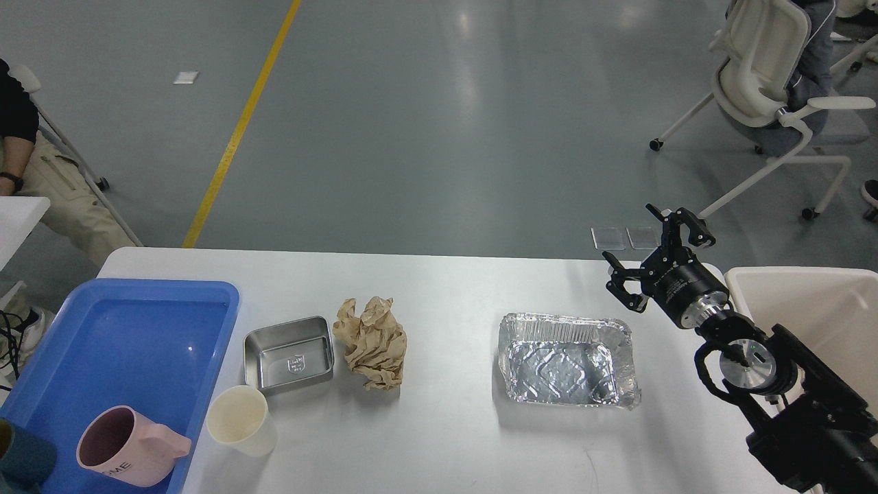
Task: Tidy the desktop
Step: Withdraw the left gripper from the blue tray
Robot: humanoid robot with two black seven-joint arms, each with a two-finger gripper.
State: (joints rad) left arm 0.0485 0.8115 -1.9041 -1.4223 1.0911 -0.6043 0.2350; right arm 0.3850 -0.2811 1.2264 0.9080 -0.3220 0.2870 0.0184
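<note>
Fingers of the right gripper (650,255) spread open, nothing between them, hanging above the far right part of the surface, just beyond the foil tray's far right corner. One finger (682,223) points up and away, the other (621,283) sits lower toward the foil tray. Black right arm (789,405) runs back to the lower right corner, passing in front of the cream bin (816,302) at the right edge. Left gripper not visible; the dark teal thing (20,460) at the bottom left corner is a mug in the blue tray.

Desktop (453,439): white surface with rounded corners, fills the lower half of the head view, wide left to right.

On it, right to left: crinkled foil tray (566,360), empty, right of centre, apart from the gripper. Crumpled brown paper (372,343) left of centre. Small steel tray (289,355) just beside the paper on its left, empty, small emblem on its floor. Cream paper cup (241,420) near the steel tray's front left corner, upright, open top, close to the blue tray's right rim. Blue plastic tray (137,315) at the left end. Pink mug (127,446) stands inside it at the near corner, upright, handle toward the right, letters "ME" on its side.

Beyond the surface: grey floor with a yellow line (240,130), white office chair (775,82) far right, a seated person (41,178) partly in view at the left edge.
</note>
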